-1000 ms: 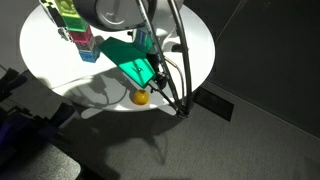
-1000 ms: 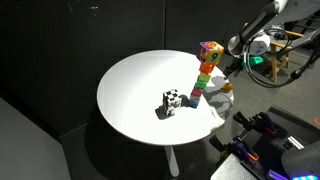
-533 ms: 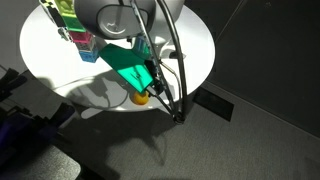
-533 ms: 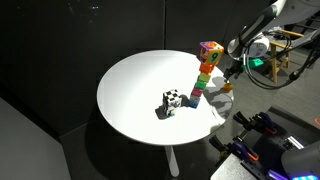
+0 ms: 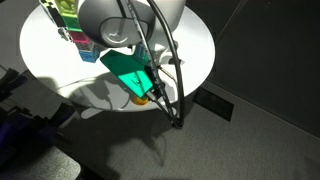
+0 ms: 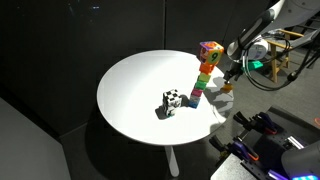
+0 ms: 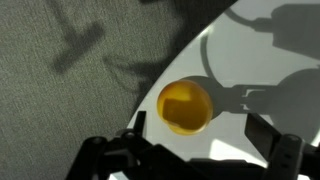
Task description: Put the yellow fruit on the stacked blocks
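Over the table's rim, exterior views:
- Item 1, my gripper [image 5: 148,90]: green-bodied, pointing down at the near edge of the white round table [image 5: 195,45], black cables [image 5: 172,70] trailing past it. I cannot read the jaw gap from this view.
- Item 2, yellow fruit [image 5: 141,98]: on the table at its very edge, directly under my gripper and partly hidden by it.
- Item 3, stacked blocks [image 5: 70,22]: on the table's far side, well apart from the fruit.

From the side, in an exterior view:
- Stacked blocks [image 6: 205,73]: an upright tower near the table [image 6: 135,85] edge, with a black-and-white checkered cube [image 6: 173,100] just beside its base.
- My gripper [image 6: 232,76]: beyond the tower, over the table's rim. The fruit is visible just under it.

Wrist view:
- Yellow fruit [image 7: 185,107]: on the table [image 7: 270,70] next to its curved edge, with grey floor [image 7: 60,90] beyond.
- My gripper [image 7: 195,145]: fingers [image 7: 285,150] spread fully apart on either side of the fruit, clear of it and holding nothing.
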Motion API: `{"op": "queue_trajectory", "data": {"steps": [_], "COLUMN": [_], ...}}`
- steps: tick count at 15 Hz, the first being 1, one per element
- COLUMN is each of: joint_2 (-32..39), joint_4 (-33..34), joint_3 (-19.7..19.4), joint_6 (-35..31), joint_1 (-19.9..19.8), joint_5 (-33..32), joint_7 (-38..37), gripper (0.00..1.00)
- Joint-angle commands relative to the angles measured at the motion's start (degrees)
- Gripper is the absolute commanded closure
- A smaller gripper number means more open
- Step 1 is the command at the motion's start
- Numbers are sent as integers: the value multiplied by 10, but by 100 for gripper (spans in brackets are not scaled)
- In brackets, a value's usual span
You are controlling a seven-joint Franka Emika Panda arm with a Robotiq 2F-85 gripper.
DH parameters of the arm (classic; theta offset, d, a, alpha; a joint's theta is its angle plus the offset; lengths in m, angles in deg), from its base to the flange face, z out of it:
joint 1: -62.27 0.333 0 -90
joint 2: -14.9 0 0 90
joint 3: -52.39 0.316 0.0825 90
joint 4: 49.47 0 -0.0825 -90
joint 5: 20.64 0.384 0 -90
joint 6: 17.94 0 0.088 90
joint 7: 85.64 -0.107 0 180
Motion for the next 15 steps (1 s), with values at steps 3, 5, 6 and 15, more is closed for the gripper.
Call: {"op": "queue_trajectory", "data": {"steps": [3, 5, 6, 15], "joint_2": [19, 24, 26, 43], "joint_4": [12, 11, 12, 17], "joint_3": [13, 14, 15, 15], "joint_6": [-26, -36, -39, -50], "joint_1": [-19, -20, -21, -20], "joint_5": [-12, -13, -13, -19], "joint_7": [3, 3, 2, -6], "gripper": [0, 0, 0, 19]}}
